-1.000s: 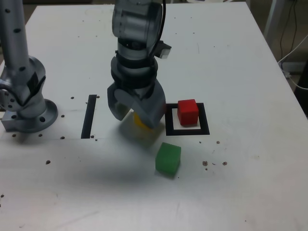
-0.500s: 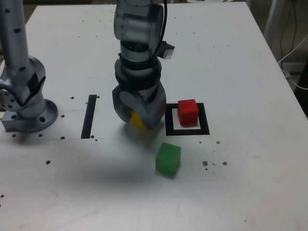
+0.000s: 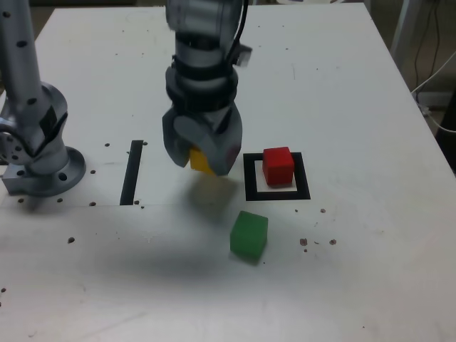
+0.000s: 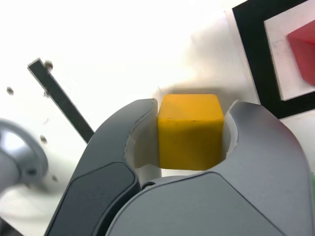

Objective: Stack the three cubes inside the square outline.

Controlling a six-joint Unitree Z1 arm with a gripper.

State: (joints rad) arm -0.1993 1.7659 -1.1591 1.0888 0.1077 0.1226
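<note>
The red cube (image 3: 278, 164) sits on the white centre of the square outline (image 3: 251, 179), toward the far side of it, so the base of the stack looks to be in place. The claw (image 3: 201, 158) is pinching the yellow cube (image 3: 201, 160): the wrist view shows the block (image 4: 191, 131) seated squarely between the two dark jaws, touched on both sides, with the white surface (image 4: 123, 44) visible beyond it. In the exterior view the cube hangs clear of the surface (image 3: 342, 85), its shadow lying on the white below, and it is just beside the outline on the exterior view's left, not yet over the red cube. The green cube (image 3: 249, 234) rests alone on the surface nearer the camera, outside the outline and apart from the other two. By this reading roughly one of three placements is done and the second is under way: the yellow block needs carrying across and setting on the red one, then the green one must be fetched and put on top. A straight black strip (image 3: 132, 172) lies further to the exterior view's left, unused.
</note>
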